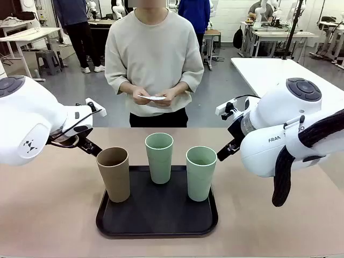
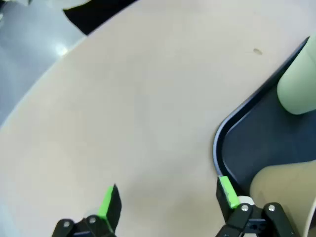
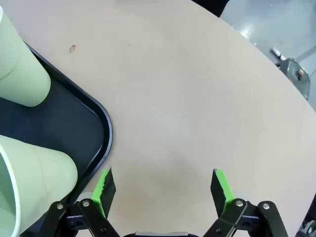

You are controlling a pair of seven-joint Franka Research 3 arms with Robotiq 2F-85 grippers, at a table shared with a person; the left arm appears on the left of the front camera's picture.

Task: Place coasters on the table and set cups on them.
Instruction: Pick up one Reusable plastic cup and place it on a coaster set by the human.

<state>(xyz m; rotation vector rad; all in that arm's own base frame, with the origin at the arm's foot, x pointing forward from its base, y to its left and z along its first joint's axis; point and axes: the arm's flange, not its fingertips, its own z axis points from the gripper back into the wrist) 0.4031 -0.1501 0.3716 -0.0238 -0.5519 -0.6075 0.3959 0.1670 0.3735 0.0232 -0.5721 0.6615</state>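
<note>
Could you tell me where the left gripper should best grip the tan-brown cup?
Probably around its upper wall, coming in level from the robot's left. The tan-brown cup stands upright, handleless and widening upward, at the left edge of the tray, with the left gripper open beside it and a mint cup standing to its right.

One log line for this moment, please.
cups: all three on tray | coasters: in person's hands, none on table | left gripper: open, empty, beside tray | right gripper: open, empty, beside tray
</note>
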